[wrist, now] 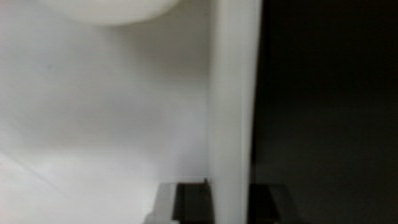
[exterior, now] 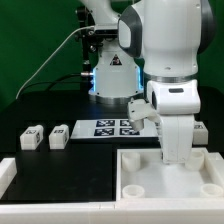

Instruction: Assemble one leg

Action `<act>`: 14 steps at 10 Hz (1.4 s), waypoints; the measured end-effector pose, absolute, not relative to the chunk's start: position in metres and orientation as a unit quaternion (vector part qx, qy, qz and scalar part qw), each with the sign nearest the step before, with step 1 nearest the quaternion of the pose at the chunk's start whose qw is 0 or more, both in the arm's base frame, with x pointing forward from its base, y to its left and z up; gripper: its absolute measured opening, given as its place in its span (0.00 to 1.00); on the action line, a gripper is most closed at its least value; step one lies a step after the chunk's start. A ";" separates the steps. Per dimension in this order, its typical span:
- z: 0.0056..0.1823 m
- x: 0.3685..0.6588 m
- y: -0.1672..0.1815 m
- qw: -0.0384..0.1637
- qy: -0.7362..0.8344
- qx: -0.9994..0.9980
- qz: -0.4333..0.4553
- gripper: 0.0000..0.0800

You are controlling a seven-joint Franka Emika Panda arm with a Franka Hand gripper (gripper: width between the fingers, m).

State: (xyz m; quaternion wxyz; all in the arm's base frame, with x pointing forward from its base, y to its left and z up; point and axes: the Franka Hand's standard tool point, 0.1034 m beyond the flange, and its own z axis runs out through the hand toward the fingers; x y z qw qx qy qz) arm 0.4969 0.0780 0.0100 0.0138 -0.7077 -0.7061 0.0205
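Two small white legs (exterior: 33,137) (exterior: 59,135) with square markers lie on the black table at the exterior view's left, far from the gripper. Another small white marked piece (exterior: 139,108) shows beside the arm's wrist; I cannot tell what it is. My gripper (exterior: 175,156) is lowered onto the far rim of the large white tray (exterior: 140,170). In the wrist view the gripper (wrist: 231,205) straddles the tray's upright wall (wrist: 231,100). A dark finger (wrist: 192,205) presses on each side, with no gap showing. No leg is held.
The marker board (exterior: 112,127) lies between the legs and the arm. A white raised frame (exterior: 60,166) runs along the front at the exterior view's left, beside the tray. The arm's base (exterior: 110,70) stands behind the board.
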 end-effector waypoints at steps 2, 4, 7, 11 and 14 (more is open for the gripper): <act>0.008 0.496 0.076 0.014 -0.706 -0.707 0.019 0.08; 0.008 0.496 0.076 0.015 -0.706 -0.708 0.020 0.08; 0.008 0.496 0.076 0.015 -0.706 -0.708 0.020 0.50; 0.008 0.496 0.075 0.015 -0.705 -0.708 0.020 0.81; 0.007 0.496 0.075 0.015 -0.705 -0.709 0.020 0.81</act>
